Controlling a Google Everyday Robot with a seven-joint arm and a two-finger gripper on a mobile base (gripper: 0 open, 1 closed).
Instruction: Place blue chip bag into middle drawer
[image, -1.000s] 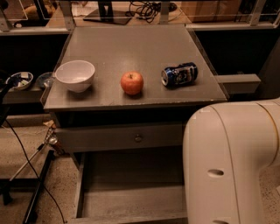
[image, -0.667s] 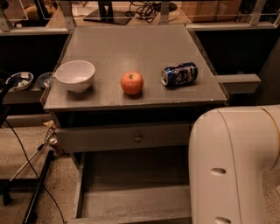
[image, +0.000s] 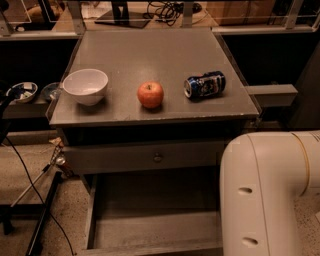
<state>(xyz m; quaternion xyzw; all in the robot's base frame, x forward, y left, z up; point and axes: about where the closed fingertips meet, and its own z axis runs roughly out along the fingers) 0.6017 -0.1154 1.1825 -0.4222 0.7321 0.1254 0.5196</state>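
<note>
The blue chip bag is out of view. The middle drawer (image: 150, 232) is pulled open below the cabinet, and the part of its grey floor that shows is bare. Only the white arm body (image: 267, 195) shows, at the lower right, covering the drawer's right side. My gripper is out of view, hidden somewhere past the arm body.
On the grey cabinet top (image: 150, 55) stand a white bowl (image: 85, 86), a red apple (image: 150, 94) and a blue-and-white drink can (image: 205, 84) lying on its side. A closed drawer front with a round knob (image: 157, 157) is above the open drawer. Cables and stand legs (image: 35, 200) lie at the left.
The white arm body has shifted a little right and lower in the view. The bowl, apple, can and drawer have not moved.
</note>
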